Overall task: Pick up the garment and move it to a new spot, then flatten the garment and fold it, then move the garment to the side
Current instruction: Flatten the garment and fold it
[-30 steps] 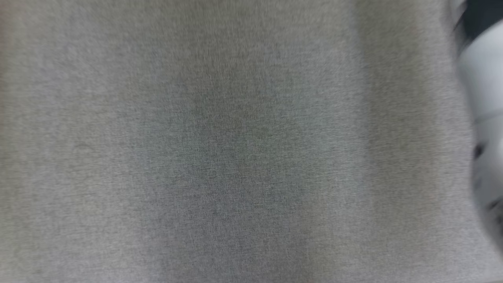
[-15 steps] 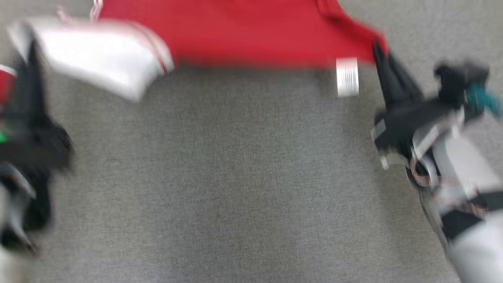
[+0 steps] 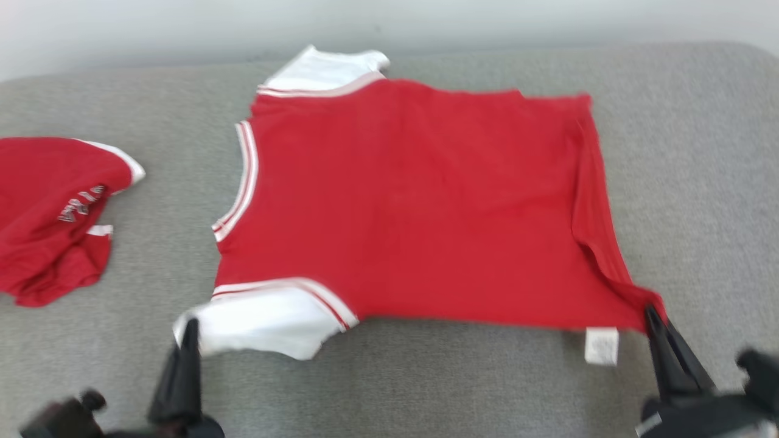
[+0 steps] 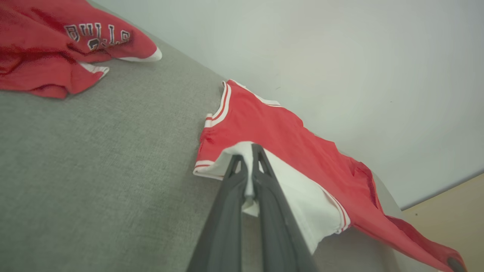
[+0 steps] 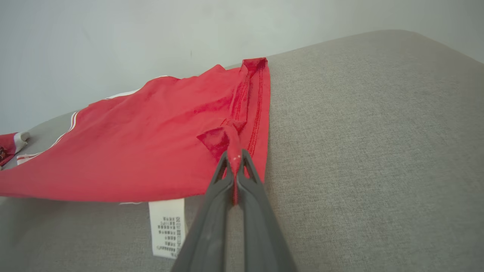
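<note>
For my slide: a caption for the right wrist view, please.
Right hand grips red shirt by a corner on grey surface.

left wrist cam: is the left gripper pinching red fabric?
No, the left gripper is closed on the white sleeve of the red jersey, not on its red body.

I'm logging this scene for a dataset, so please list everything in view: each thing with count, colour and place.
garment: one, red with white sleeves and striped trim, spread out mid-cushion
care label: one, white, hanging from the garment's near edge, towards its right end
second garment: one, red with lettering, crumpled at the far left
cushion: one, grey fabric, under everything
wall: one, pale, behind the cushion
left gripper: one, dark, shut on the garment's near white sleeve
right gripper: one, dark, shut on the garment's near red corner
</note>
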